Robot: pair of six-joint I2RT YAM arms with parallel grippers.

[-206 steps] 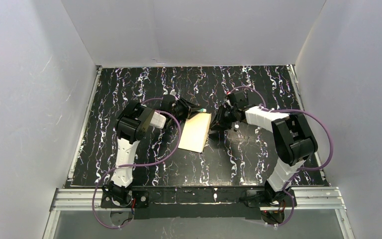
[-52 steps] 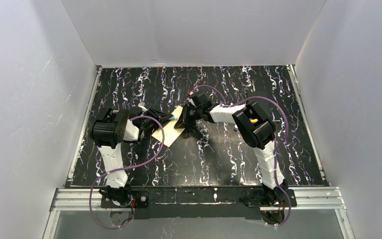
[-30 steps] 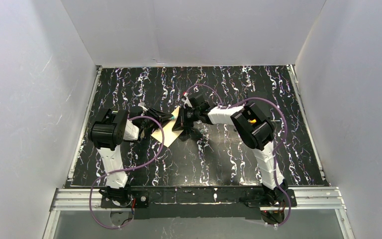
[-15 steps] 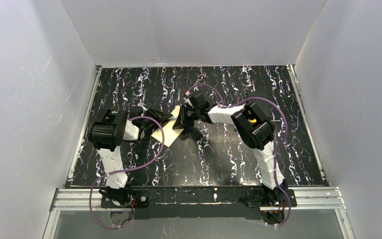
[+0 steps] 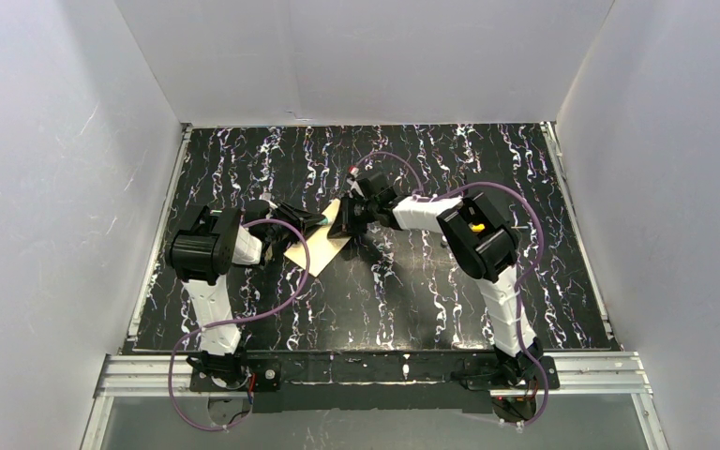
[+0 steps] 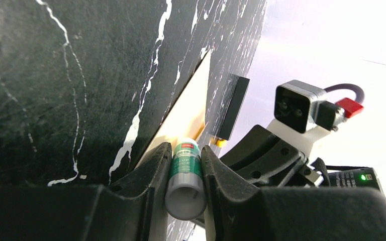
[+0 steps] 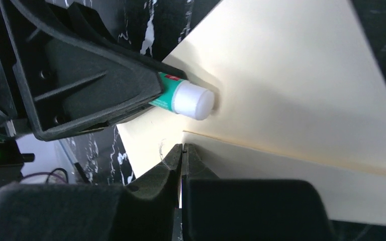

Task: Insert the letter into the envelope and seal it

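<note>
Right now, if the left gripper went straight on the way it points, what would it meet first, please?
The envelope: the glue stick clamped in the left gripper has its white tip at, perhaps touching, the cream paper, just beside the right gripper's pinched fold.

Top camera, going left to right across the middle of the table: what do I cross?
In order: left arm → left gripper, shut on glue stick → right gripper, pinching the envelope → right arm. The envelope lies under both grippers, so it has no clear place.
</note>
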